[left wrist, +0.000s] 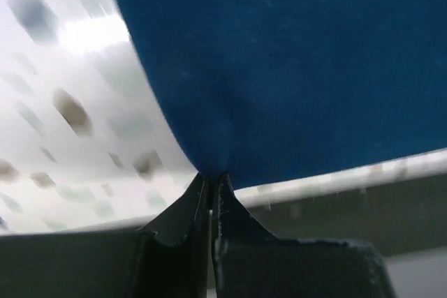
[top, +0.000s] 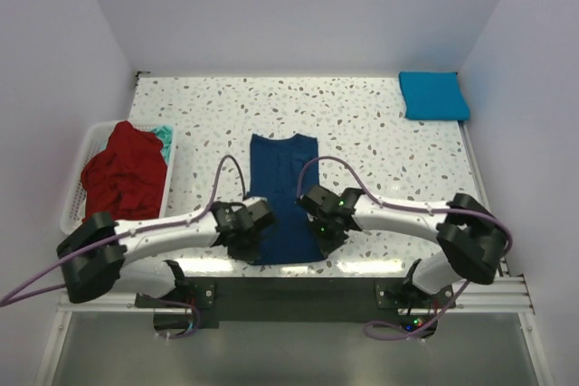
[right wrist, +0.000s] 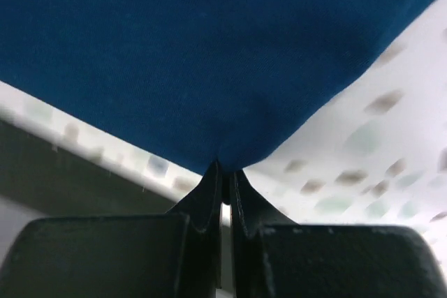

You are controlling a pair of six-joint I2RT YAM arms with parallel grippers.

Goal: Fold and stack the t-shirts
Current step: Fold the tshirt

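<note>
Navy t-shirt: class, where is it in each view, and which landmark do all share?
Top external: navy t-shirt, centre of the speckled table, reaching its near edge.
Left wrist: upper right, corner pinched by left pincer.
Right wrist: across the top, corner pinched by right pincer.
Shared landmark: the speckled table.

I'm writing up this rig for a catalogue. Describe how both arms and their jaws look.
Left arm and right arm match: white tubular links between bulky black joint housings, each trailing a thin purple cable from base to wrist. Small green lights glow on the black wrist units. The jaws are matte black, tapering to thin tips.
</note>
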